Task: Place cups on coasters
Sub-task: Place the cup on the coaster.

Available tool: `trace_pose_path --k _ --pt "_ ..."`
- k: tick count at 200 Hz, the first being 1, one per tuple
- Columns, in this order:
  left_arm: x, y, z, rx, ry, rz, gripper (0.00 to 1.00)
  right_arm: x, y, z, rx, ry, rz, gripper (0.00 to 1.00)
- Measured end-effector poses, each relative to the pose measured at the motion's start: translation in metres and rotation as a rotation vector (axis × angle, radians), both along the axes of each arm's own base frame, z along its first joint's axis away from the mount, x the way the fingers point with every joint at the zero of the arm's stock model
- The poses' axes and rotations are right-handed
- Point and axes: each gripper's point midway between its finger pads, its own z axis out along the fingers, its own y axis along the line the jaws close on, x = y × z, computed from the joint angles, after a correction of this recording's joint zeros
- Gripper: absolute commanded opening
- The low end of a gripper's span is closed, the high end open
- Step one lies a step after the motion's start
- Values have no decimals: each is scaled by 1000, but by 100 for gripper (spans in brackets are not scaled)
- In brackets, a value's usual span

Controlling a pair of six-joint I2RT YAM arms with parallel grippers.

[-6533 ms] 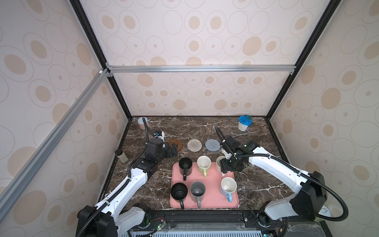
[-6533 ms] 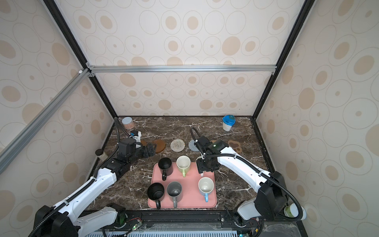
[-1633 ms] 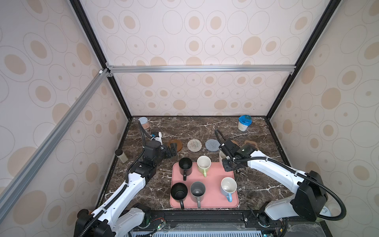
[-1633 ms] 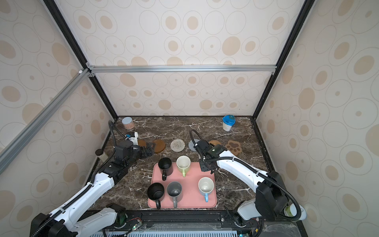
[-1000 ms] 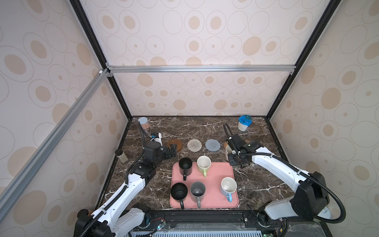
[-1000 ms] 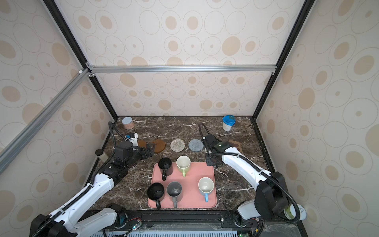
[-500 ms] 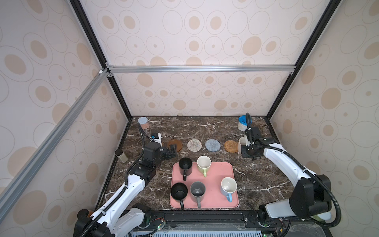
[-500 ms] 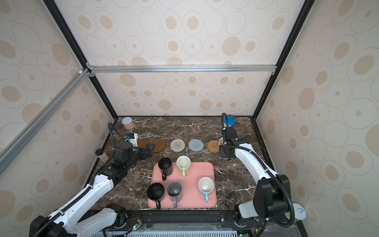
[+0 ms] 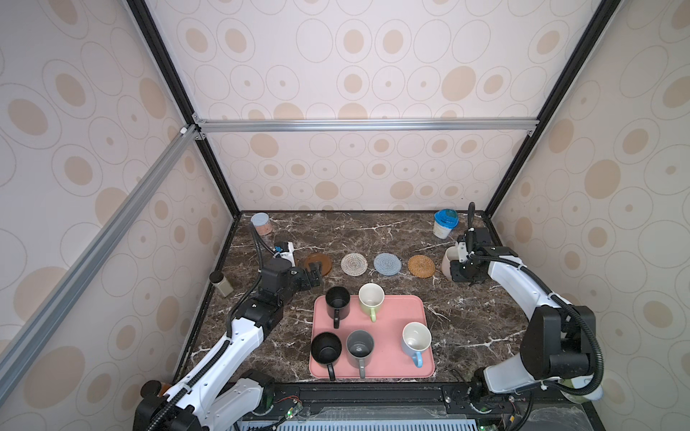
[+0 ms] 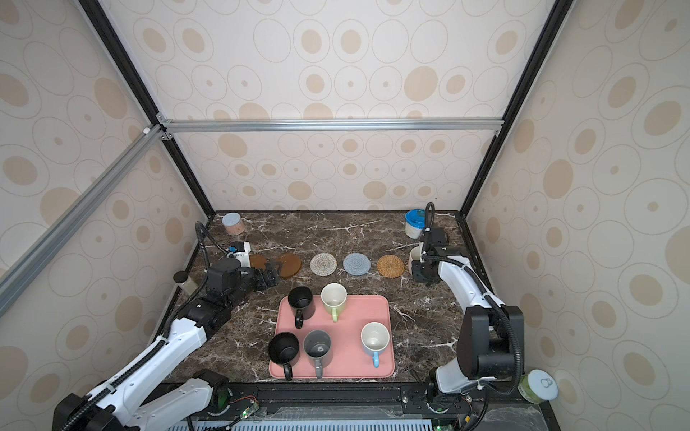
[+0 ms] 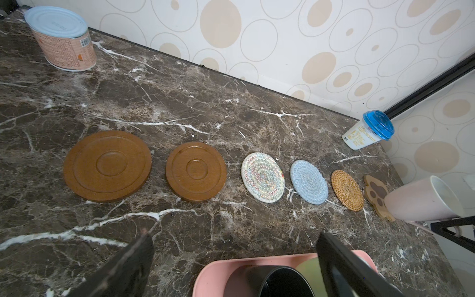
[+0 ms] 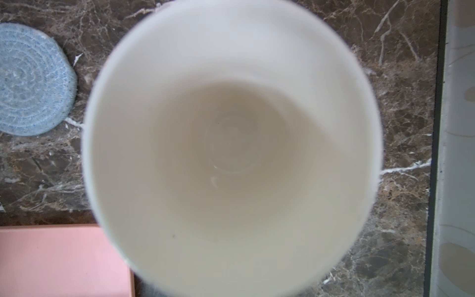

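risk 1: white-pink ceramic mug (image 9: 449, 259) could land half off the brown paw-shaped coaster (image 11: 375, 192); the mug hides most of the coaster in both top views, so centring is a guess, and an off-centre drop would probably leave it rocking on the edge
risk 2: the hold looks one-sided, so the mug may tip if let go before its base sits flat
risk 3: tan round rattan coaster (image 9: 421, 266) lies just beside; a sideways nudge would shove it
right gripper: (image 9: 457, 266) clenched on the mug, right middle of the frame in both top views
mug vs gripper: mug just left of the jaws, mouth up; cannot tell if its base touches the coaster
left gripper: (image 11: 234, 239) jaws wide, nothing held, over the far edge of the pink rectangular tray (image 9: 395, 315)
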Motion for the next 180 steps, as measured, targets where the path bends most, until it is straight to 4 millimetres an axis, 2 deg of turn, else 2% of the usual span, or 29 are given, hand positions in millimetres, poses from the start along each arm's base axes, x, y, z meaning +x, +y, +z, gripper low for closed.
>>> trace_pose_path --k 118,180 --pt "-1 -2 2 -8 -5 -12 100 33 -28 4 -18 -34 2 9" --pt "-2 -2 5 -12 -13 -13 100 37 -31 -5 -4 -17 5 9"
